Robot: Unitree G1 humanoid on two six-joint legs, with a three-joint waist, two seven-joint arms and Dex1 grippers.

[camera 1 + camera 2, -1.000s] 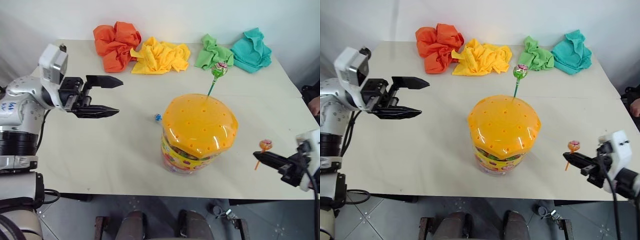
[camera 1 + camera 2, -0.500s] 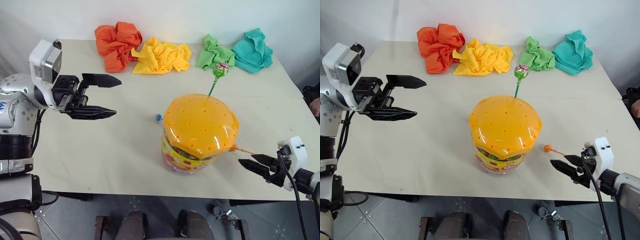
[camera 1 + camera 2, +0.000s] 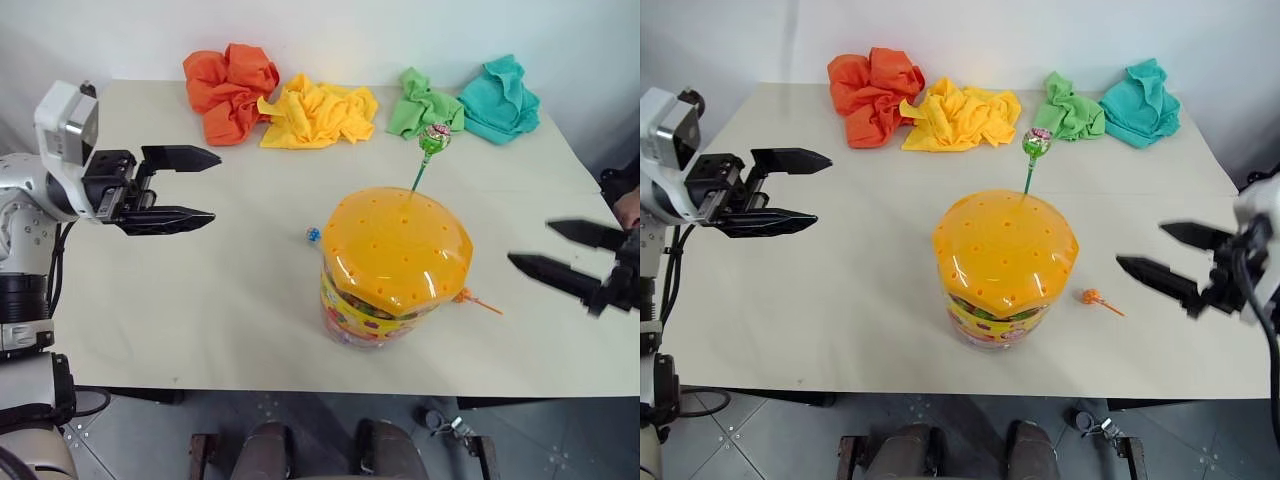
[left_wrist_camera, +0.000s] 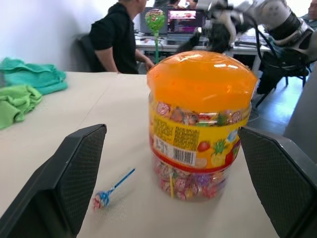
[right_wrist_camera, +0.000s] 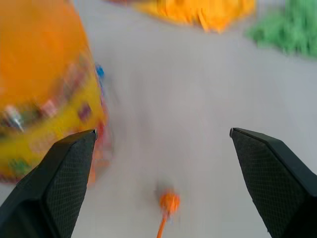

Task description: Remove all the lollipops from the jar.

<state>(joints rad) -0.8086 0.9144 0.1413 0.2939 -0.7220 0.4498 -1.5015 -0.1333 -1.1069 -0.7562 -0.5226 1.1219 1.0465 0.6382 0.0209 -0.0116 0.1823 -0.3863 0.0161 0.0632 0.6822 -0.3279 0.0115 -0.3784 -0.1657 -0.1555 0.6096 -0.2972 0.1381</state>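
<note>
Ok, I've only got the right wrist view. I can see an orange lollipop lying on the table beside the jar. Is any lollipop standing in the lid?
Observer: Yes, one. A round green-wrapped lollipop on a thin green stick stands upright in a hole near the far edge of the domed orange lid of the clear plastic jar.
Operator: And the blue one?
Observer: The small blue-wrapped lollipop lies on the pale table, close to the jar's left side.
Operator: Where's the left tool?
Observer: The left tool hangs open above the table, well to the left of the jar, with nothing in it.
</note>
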